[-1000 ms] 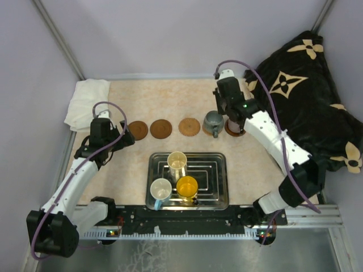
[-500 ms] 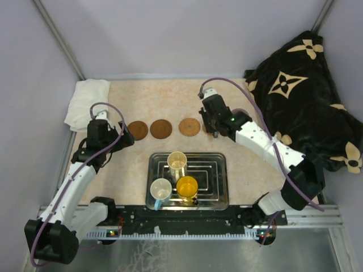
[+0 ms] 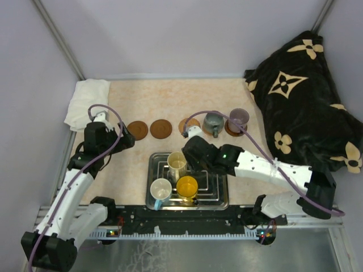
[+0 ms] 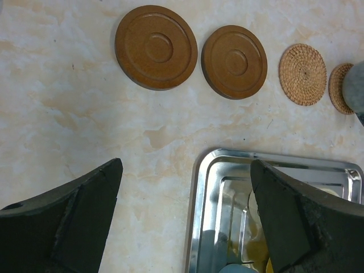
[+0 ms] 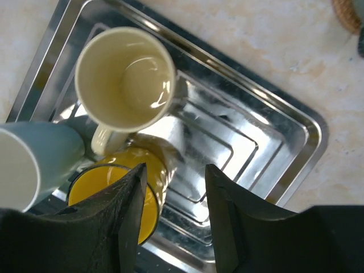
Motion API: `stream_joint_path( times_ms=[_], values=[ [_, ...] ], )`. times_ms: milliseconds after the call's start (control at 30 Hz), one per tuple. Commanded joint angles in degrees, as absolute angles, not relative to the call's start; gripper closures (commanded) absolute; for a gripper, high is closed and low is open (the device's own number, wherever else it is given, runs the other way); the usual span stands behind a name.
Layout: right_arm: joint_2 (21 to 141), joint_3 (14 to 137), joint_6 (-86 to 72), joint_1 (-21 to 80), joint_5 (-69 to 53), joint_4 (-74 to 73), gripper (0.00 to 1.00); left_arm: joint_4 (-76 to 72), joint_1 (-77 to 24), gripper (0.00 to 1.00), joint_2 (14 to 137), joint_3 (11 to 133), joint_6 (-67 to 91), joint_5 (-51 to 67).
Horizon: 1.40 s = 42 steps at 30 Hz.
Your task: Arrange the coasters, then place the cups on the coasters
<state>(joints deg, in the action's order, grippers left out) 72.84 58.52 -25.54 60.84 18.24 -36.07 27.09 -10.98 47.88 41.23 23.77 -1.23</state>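
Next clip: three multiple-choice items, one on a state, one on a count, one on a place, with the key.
1. How is the left pincer?
A. open and empty
B. shut on a coaster
C. shut on a cup
2. How many cups are in the steel tray?
A. two
B. three
C. five
3. Where does the pale purple cup stand?
A. in the steel tray
B. on the rightmost coaster
C. in the left pincer
Key: 1 A, jaws wide, nothing between; 2 B, cream cup, light blue cup, yellow cup; 3 B, at the row's right end.
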Motion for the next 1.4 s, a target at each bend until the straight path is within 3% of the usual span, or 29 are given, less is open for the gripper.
stream_joint_path(
  times_ms=[0, 333, 1033, 1167, 1367],
  values=[
    [70.82, 57.8, -32.8, 65.92, 22.48, -38.22, 0.53, 28.27, -11.78, 0.0, 46.87, 41.97, 24.33, -0.5],
    [70.84, 53.66, -35.73, 68.54, 20.31, -40.74, 0.5, 27.39, -11.84, 0.0, 47.72, 41.56, 24.85, -0.37],
    [82.25, 54.62, -32.88, 71.07, 16.26, -35.73, 0.52, 26.56, -11.87, 0.0, 49.34, 41.53, 24.93, -0.27],
    [84.98, 55.6, -32.75, 71.12, 16.1, -35.34, 0.66, 26.54, -11.88, 0.0, 49.48, 41.49, 24.88, -0.42],
    [83.97, 56.61, -34.35, 71.28, 17.82, -38.22, 0.97, 26.64, -11.87, 0.0, 49.46, 41.03, 24.98, -0.88]
  ],
)
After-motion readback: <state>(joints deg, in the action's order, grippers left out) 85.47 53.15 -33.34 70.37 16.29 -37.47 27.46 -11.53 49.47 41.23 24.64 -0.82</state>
